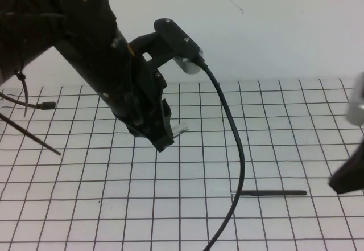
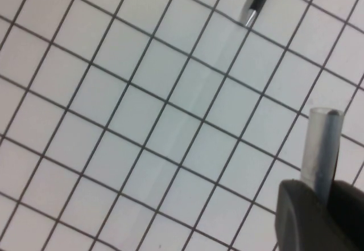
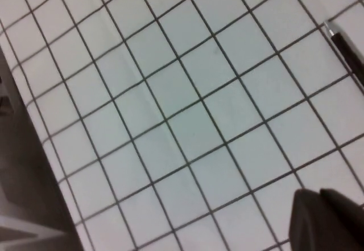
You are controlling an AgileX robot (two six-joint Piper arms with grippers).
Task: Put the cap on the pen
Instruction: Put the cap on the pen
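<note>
The pen [image 1: 270, 193], slim and black, lies flat on the grid mat at the right of the middle, its fine tip pointing left. My left gripper [image 1: 169, 137] hovers above the mat's middle, well left of the pen, shut on a short grey translucent cap [image 1: 180, 129] that sticks out past the fingertips. In the left wrist view the cap [image 2: 321, 145] stands between the dark fingers [image 2: 296, 211], and the pen's silver tip [image 2: 254, 7] shows far off. My right gripper [image 1: 344, 179] sits at the mat's right edge, just right of the pen's end, shut and empty. The right wrist view catches the pen [image 3: 348, 50] and that gripper [image 3: 325, 206].
A black cable [image 1: 239, 148] hangs from the left wrist camera down across the mat, passing just in front of the pen's tip. A thin dark rod [image 1: 31, 137] and wires [image 1: 34, 105] lie at the far left. A white wall closes the back.
</note>
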